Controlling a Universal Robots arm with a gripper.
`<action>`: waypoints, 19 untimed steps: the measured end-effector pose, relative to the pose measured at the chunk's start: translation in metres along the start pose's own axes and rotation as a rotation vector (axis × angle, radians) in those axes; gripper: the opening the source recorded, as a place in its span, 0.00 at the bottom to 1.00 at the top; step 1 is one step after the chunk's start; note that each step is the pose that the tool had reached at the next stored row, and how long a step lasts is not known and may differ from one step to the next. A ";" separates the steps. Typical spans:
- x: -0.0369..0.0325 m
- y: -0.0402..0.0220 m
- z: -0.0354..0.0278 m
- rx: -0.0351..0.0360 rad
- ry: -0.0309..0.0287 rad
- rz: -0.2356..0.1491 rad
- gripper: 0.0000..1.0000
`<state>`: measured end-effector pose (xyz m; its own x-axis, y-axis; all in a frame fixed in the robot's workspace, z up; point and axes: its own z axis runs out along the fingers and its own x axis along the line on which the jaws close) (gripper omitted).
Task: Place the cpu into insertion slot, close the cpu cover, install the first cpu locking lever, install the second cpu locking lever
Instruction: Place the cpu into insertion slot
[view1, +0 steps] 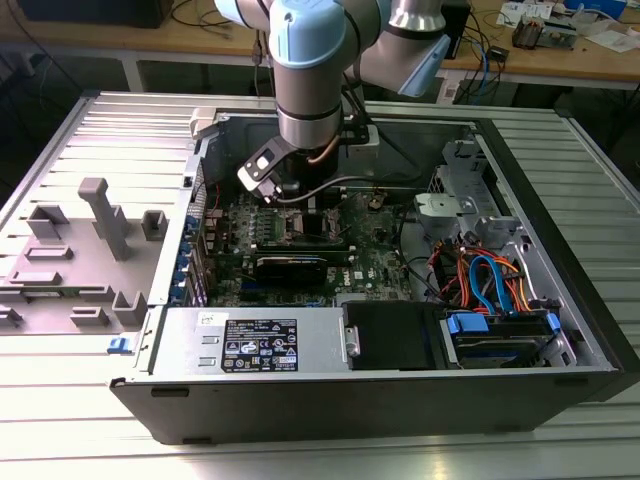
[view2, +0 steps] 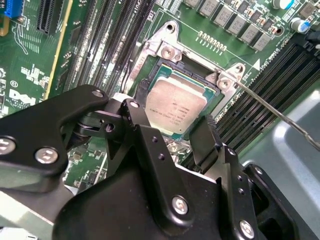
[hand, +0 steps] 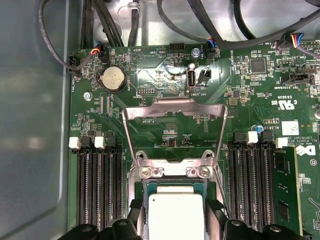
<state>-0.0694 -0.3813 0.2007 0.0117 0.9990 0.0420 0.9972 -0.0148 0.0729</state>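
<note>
Slatted metal table (view1: 70, 440), open computer case (view1: 380, 400): gripper (view2: 170, 114) straddles the cpu (hand: 176, 217) lying in the insertion slot (view2: 142, 89), cpu cover (hand: 175, 103) raised; whether its jaws clamp it, I cannot tell.

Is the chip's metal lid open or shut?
Open. The cpu cover stands tilted up off the cpu, whose silver top shows bare.

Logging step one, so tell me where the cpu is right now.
In both wrist views the cpu sits in the insertion slot, between the two banks of long black memory slots, with the cpu cover raised beside it.
</note>
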 end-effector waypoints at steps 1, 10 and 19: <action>0.0000 0.0000 0.0000 0.0002 0.0001 0.000 0.61; 0.0000 0.0002 -0.0010 0.0004 -0.0011 0.000 0.61; 0.0001 0.0003 -0.0035 0.0013 -0.0018 0.000 0.61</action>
<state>-0.0694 -0.3814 0.2043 0.0118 0.9991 0.0402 0.9973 -0.0147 0.0716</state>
